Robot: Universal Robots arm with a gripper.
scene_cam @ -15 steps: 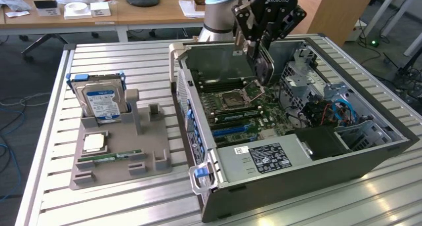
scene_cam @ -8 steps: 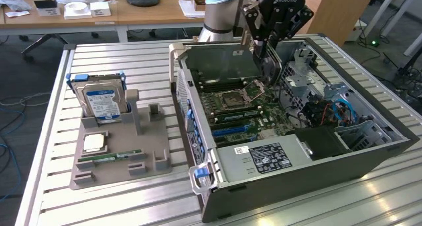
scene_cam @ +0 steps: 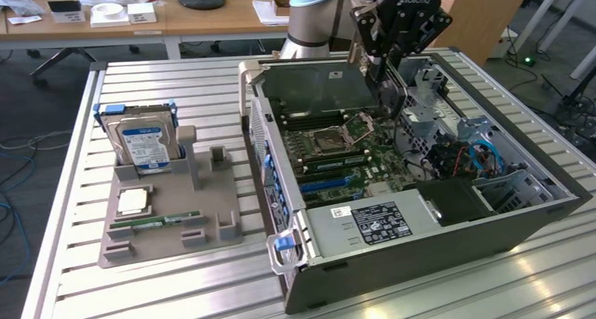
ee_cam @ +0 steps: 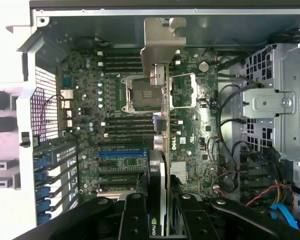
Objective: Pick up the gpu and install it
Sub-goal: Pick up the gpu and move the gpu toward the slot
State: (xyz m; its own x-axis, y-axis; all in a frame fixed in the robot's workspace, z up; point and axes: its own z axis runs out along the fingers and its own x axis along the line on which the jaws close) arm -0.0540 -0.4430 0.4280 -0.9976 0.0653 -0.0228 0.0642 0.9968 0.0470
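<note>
Slatted metal table (scene_cam: 167,88), open computer case (scene_cam: 419,263), gripper (ee_cam: 162,220) clamped on gpu (ee_cam: 160,175), long axis roughly level, bracket (ee_cam: 162,42) at far end.

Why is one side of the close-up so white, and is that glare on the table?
Wrist view: beyond the computer case wall it is washed out white-pink; the bracket of the gpu gleams. Exterior view: yes, bright glare patches on the table.

Lab: slatted aluminium workbench (scene_cam: 167,82), open computer tower (scene_cam: 419,270), desks (scene_cam: 233,15) behind
</note>
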